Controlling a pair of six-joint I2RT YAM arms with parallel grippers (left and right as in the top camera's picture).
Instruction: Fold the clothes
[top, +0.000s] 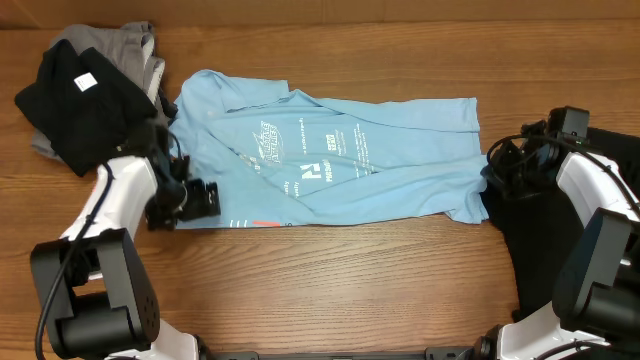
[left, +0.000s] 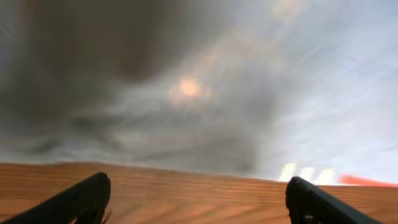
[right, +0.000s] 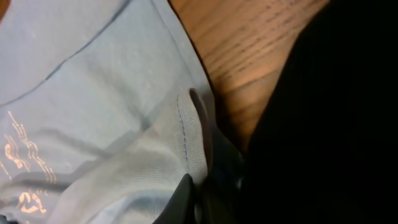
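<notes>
The light blue T-shirt (top: 340, 150) lies lengthwise left-to-right on the bench (top: 350, 290), between the arms. The left gripper (top: 205, 200), wide open and empty, faces its left hem; the right gripper (top: 490, 165) pinches its right edge.

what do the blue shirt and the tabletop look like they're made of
Light blue T-shirt: soft matte knit, likely cotton; it creases limply and the right wrist view shows a stitched hem. Table: wood or wood-look laminate, with brown grain lines and a faint sheen.
</notes>
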